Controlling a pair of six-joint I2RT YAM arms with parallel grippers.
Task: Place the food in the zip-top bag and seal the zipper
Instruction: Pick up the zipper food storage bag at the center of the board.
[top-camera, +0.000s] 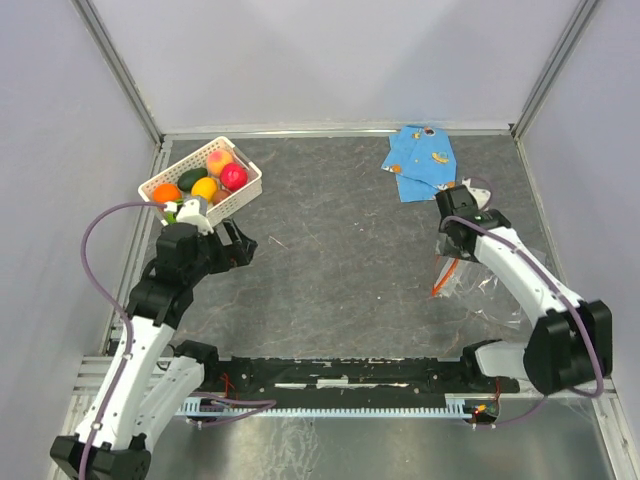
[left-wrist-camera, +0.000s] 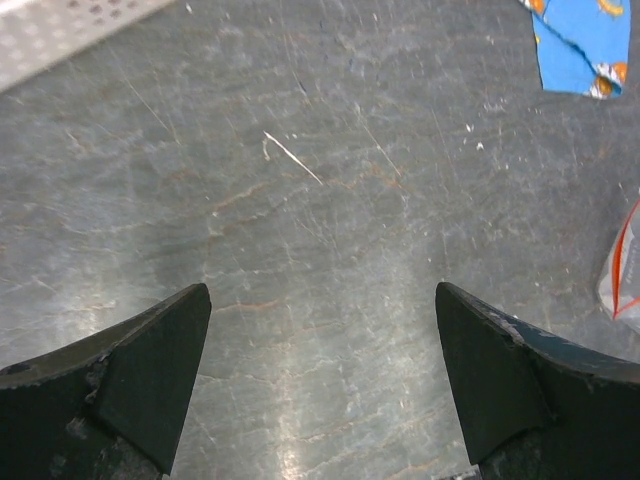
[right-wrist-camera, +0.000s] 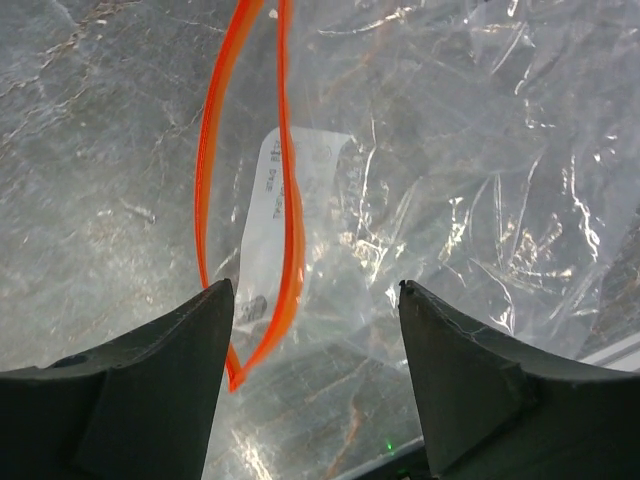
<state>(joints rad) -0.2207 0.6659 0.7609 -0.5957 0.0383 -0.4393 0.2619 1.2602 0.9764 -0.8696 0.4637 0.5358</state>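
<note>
Food (top-camera: 207, 175) in white basket (top-camera: 243, 197) (zip-top bag (right-wrist-camera: 450, 200) unsealed)

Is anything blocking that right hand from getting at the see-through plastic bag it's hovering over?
Nothing visible does. The right hand is directly over the clear crinkly plastic bag, open, with the loop of the bag's red-orange zipper strip right in front of it. Nothing lies on top of the bag or across the strip.

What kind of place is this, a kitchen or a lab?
Probably a robot lab bench: two arms bolted to a grey table, metal-framed walls, toy fruits in a white basket.
</note>
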